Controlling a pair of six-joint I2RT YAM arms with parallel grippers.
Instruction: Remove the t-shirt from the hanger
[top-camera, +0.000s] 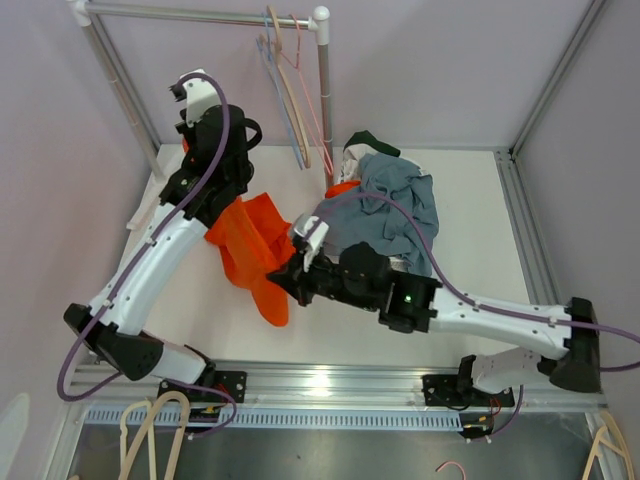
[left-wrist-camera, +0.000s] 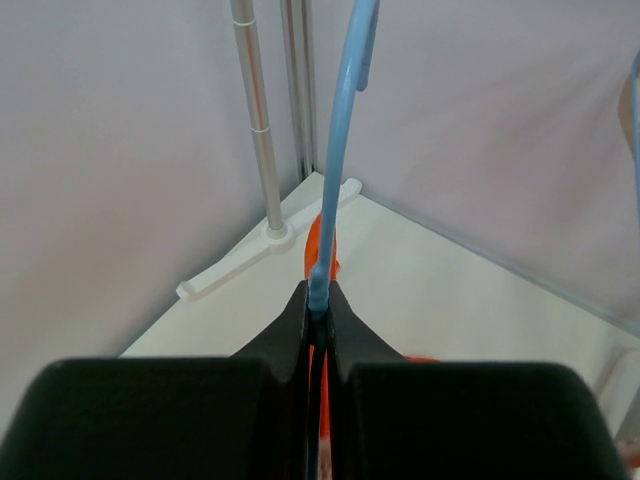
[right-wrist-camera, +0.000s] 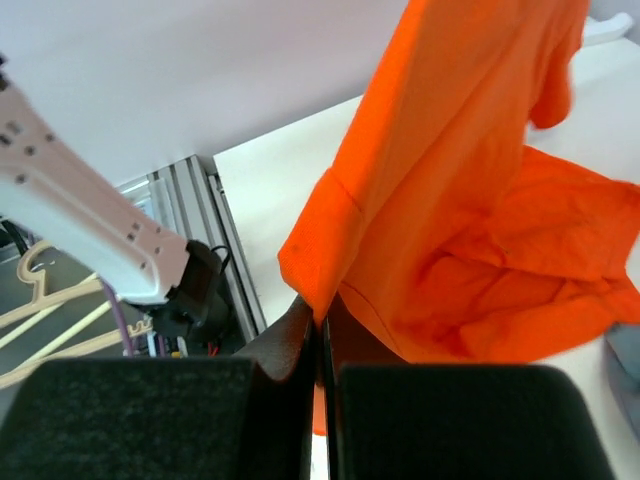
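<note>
- We see the left end effector (left-wrist-camera: 318, 305) closed tight on the neck of the pale blue hanger (left-wrist-camera: 337, 140), whose hook rises straight up above the fingertips.
- The orange t-shirt (top-camera: 250, 240) hangs below that grip and trails down onto the white surface (top-camera: 490, 240), between the 2 arms.
- The right end effector (right-wrist-camera: 320, 312) is closed, pinching a folded edge of the orange fabric. In its wrist view the cloth rises up and away to the right of the fingertips.
- As we judge it, the coming move turns on 1 relation: the garment's long axis runs from the hanger, high and to the left, down to the pinched edge, low and toward the near side. The right arm is on the cloth; the left holds only the hanger.
- We judge that drawing the edge away from the hanger along that axis should slide the shirt off. Whether the shoulders sit on the hanger's arms is hidden from us.
- A pile of other clothes (top-camera: 400, 195) lies just beside the shirt on the right, near enough to snag.
</note>
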